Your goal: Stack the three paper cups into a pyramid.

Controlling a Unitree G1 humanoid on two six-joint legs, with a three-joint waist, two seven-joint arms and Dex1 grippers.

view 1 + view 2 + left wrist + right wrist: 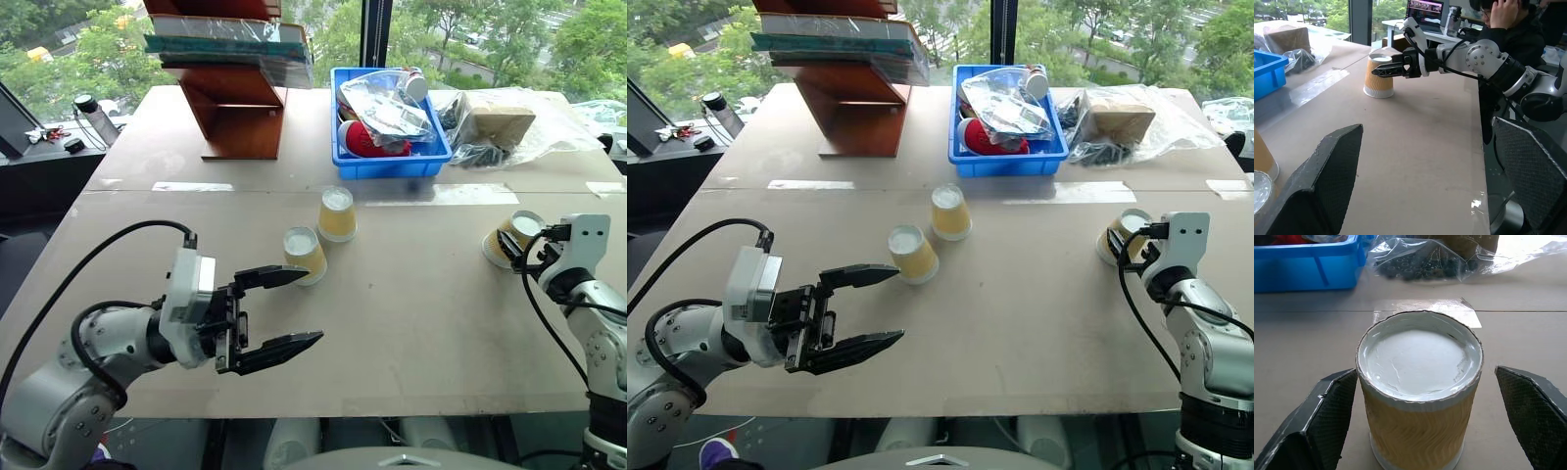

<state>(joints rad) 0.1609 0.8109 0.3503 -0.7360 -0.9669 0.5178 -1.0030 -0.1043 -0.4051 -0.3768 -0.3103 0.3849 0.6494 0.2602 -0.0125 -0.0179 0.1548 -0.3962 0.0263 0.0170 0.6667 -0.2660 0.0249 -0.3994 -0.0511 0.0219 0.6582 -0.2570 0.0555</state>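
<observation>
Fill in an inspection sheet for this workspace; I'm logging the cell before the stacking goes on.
Surface: pale brown table, taped seams.
Job's things: three yellow-tan paper cups upside down, two close together at centre, one apart at the right; no pyramid.
Clutter: blue plastic bin, wooden rack, clear plastic bags.
Grippers: left gripper open, empty; right gripper astride the right cup, not touching.
Cables: black, on both arms.
Surroundings: windows, trees, a seated person.

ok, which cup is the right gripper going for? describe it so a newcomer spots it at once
On the table, look toward the robot's right edge, in front of the clear plastic bag. A paper cup stands there upside down and alone between the right gripper's fingers, while the other two cups sit together mid-table.
</observation>
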